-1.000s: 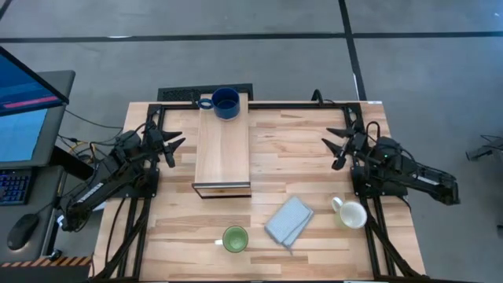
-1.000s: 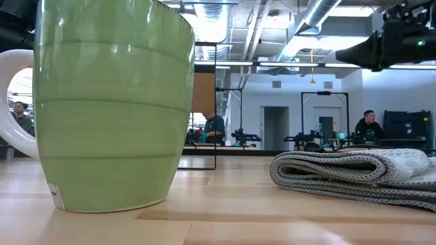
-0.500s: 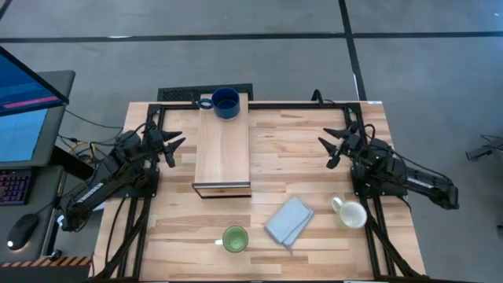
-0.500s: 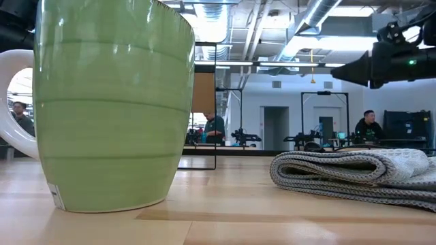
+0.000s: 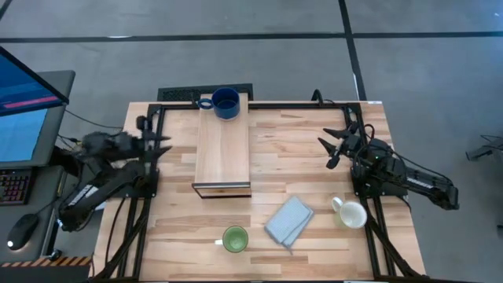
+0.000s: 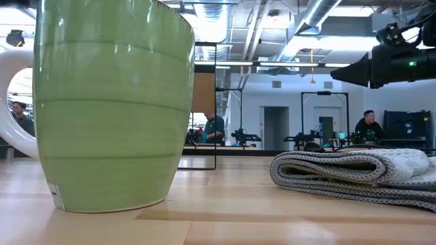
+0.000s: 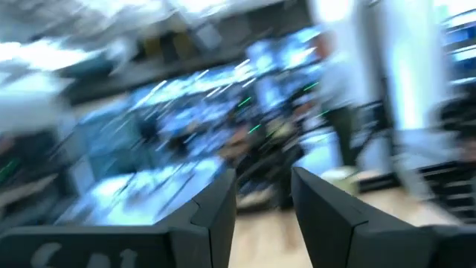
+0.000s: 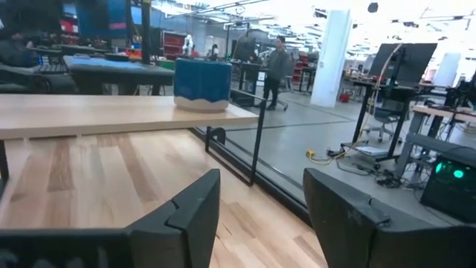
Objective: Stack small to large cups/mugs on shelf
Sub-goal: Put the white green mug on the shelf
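The dark blue mug [image 5: 225, 103] stands on the far end of the light-wood shelf [image 5: 222, 153]; the right wrist view shows the mug [image 8: 202, 84] on the plank top [image 8: 111, 112]. The light green mug [image 5: 235, 238] stands upright on the table near its near edge and fills the low view [image 6: 112, 102]. The white mug [image 5: 351, 214] sits at the table's right side. My left gripper [image 5: 159, 141] hovers left of the shelf, open, with a gap between its fingers [image 7: 264, 201]. My right gripper [image 5: 332, 149] hovers open above the table's right part, far of the white mug.
A folded grey-blue cloth [image 5: 289, 221] lies between the green and white mugs, and shows in the low view [image 6: 354, 173]. Black frame rails run along the table's left, right and far edges. Bare wood lies between the shelf and my right gripper. People stand in the room behind.
My left arm has swung quickly back toward the table's left edge, its gripper drawing away from the shelf; its wrist view is smeared by the motion. My right gripper has shifted slightly toward the table's left and come down a little. The mugs, cloth and shelf have stayed put.
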You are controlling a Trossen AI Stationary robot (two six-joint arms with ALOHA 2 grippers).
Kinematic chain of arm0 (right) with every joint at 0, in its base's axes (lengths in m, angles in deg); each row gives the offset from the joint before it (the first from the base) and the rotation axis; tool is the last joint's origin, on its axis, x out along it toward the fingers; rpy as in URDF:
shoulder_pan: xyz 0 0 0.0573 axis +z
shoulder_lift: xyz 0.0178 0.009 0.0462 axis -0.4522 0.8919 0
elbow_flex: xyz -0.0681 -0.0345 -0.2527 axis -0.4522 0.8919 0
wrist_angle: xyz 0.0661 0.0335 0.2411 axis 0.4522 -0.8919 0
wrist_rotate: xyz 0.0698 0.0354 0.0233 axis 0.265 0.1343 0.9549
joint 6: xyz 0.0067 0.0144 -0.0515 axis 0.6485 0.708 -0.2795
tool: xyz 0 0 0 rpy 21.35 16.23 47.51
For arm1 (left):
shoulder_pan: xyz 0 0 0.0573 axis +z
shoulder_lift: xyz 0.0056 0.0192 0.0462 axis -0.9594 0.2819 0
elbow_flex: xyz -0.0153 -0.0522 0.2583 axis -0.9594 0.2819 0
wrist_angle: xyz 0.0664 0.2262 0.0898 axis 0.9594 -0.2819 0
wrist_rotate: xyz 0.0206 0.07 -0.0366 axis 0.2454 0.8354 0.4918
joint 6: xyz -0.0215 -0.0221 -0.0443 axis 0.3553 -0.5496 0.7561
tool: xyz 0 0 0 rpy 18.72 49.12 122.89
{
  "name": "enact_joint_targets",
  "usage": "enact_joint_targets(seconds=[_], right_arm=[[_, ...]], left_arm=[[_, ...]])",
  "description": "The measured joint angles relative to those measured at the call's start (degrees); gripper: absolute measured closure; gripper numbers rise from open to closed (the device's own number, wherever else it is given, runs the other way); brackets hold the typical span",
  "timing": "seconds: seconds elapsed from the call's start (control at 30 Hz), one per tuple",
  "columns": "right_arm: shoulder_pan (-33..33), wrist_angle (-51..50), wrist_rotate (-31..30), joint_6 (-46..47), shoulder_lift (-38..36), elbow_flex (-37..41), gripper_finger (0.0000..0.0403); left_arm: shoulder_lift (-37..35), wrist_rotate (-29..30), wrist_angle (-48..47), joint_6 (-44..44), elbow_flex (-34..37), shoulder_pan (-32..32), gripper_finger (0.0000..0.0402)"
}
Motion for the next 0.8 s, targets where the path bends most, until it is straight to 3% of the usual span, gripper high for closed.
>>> enact_joint_targets(seconds=[0.1, 0.17, 0.33, 0.47, 0.8], right_arm=[[0.0, 0.0, -0.05, -1.59, 0.0, 0.0, 0.0187], [0.0, 0.0, -0.44, -2.33, 0.0, 0.0, 0.0187], [0.0, 0.11, -1.31, -2.43, 0.0, 0.02, 0.0187], [-0.02, 0.15, -1.33, -2.43, 0.0, 0.02, 0.0187], [-0.66, 0.2, -1.31, -2.41, 0.0, 0.04, 0.0187]], left_arm=[[0.0, -7.98, 1.81, 2.14, -4.14, 0.0, 0.0278], [0.3, -9.96, 1.32, 3.52, -7.34, 0.0, 0.0278], [4.53, -8.58, -11.0, 0.77, -17.55, 0.66, 0.0278], [11.88, -6.23, -21.5, -4.39, -24.45, 1.91, 0.0278], [28.2, -9.88, -17.87, -6.63, -26.63, -2.07, 0.0278]])
